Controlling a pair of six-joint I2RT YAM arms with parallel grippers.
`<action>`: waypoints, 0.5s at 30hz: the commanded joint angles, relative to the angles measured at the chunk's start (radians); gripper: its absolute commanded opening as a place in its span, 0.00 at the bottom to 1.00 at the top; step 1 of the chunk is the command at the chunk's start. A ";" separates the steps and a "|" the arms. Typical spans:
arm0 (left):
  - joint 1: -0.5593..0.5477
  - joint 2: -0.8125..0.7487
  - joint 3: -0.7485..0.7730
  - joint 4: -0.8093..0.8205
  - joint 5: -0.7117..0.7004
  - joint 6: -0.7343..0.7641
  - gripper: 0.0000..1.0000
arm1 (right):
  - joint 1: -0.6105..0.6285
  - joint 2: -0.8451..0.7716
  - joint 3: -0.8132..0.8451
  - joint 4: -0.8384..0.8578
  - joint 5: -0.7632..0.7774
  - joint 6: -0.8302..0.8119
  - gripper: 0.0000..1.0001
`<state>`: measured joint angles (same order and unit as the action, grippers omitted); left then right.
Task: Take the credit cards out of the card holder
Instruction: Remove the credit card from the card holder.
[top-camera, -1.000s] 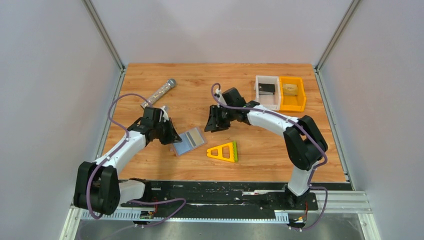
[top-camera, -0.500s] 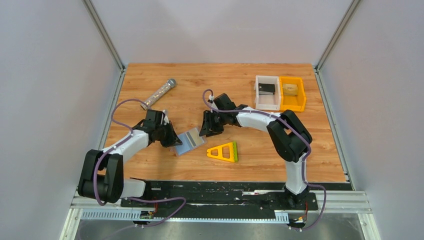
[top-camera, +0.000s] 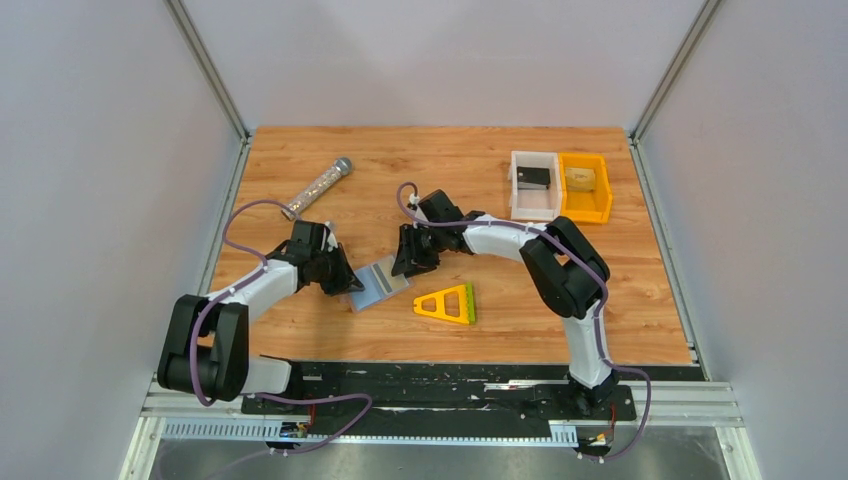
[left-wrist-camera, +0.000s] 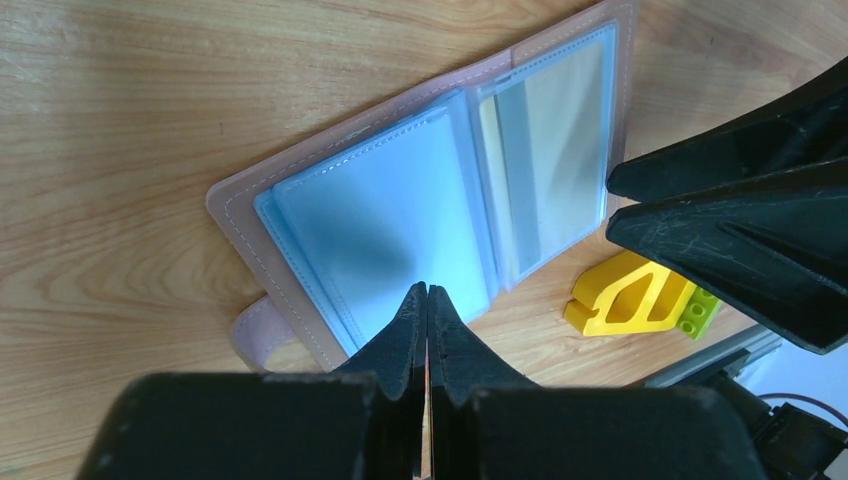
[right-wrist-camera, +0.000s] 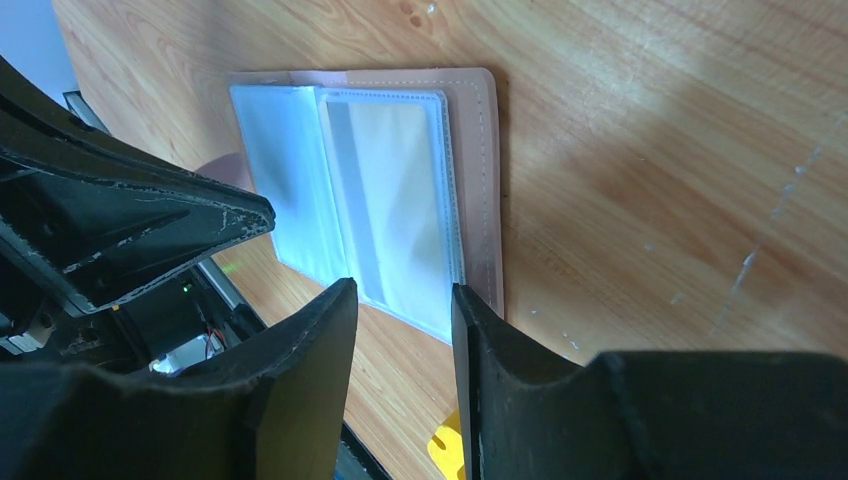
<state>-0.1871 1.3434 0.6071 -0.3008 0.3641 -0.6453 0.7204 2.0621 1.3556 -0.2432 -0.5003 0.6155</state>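
The card holder (top-camera: 381, 284) lies open on the table, a pinkish-brown cover with clear blue sleeves (left-wrist-camera: 400, 200). A tan credit card (left-wrist-camera: 565, 130) shows through the sleeve of its right panel. My left gripper (top-camera: 345, 283) is shut, and its tips (left-wrist-camera: 427, 292) rest on the left panel's sleeves near the edge. My right gripper (top-camera: 405, 262) comes in from the other side, with its jaws open (right-wrist-camera: 400, 300) just over the outer edge of the card-bearing panel (right-wrist-camera: 400, 190). Nothing sits between its fingers.
A yellow-and-green triangular frame (top-camera: 447, 303) lies just right of the holder, toward the near edge. A white bin (top-camera: 516, 190) and a yellow bin (top-camera: 603, 190) stand at the back right. A slim cylinder (top-camera: 317, 186) lies at the back left.
My right gripper has moved left and nearer, down to the holder's right edge. The left gripper has stayed on the holder's left side.
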 joint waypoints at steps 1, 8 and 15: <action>0.008 0.012 -0.010 0.033 0.005 0.007 0.00 | 0.013 0.018 0.036 0.035 -0.016 0.010 0.41; 0.009 0.015 -0.016 0.034 0.005 0.009 0.00 | 0.020 0.018 0.039 0.035 -0.010 0.010 0.40; 0.011 0.023 -0.015 0.035 0.007 0.011 0.00 | 0.025 0.024 0.045 0.037 -0.030 0.019 0.40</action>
<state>-0.1818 1.3575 0.5945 -0.2939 0.3649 -0.6449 0.7361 2.0754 1.3609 -0.2420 -0.5068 0.6209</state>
